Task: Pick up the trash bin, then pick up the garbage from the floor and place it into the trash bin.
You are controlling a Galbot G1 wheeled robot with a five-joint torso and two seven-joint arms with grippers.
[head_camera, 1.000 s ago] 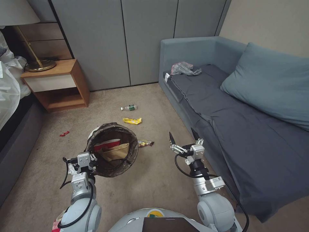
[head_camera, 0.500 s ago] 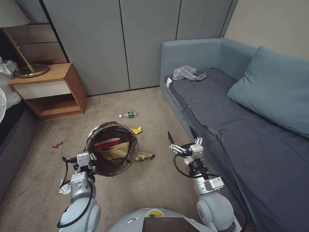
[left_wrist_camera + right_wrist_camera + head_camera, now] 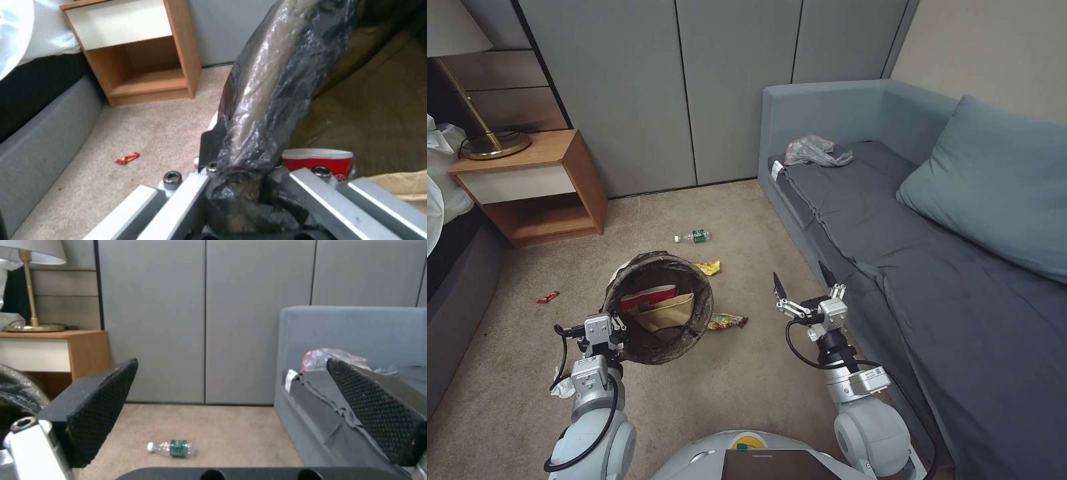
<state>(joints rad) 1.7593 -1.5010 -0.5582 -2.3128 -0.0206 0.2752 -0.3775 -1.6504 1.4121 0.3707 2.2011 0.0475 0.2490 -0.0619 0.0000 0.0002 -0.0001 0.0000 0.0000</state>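
Trash bin [image 3: 658, 308] hangs above the carpet [image 3: 740, 387], tilted, its bag-lined rim pinched between the jaws of the left gripper [image 3: 607, 331] at the near side; a red carton [image 3: 648, 297] and tan paper [image 3: 664, 313] lie inside. Around it on the floor are a yellow wrapper [image 3: 710, 268] just behind, a dark wrapper [image 3: 726, 322] just beside it toward the sofa [image 3: 894, 220], a small bottle [image 3: 693, 236] farther off, a red wrapper [image 3: 548, 297] toward the nightstand [image 3: 534, 183], and a white tissue [image 3: 562, 389] near the left arm. The right gripper [image 3: 800, 283] hovers beside the sofa, jaws spread and holding nothing.
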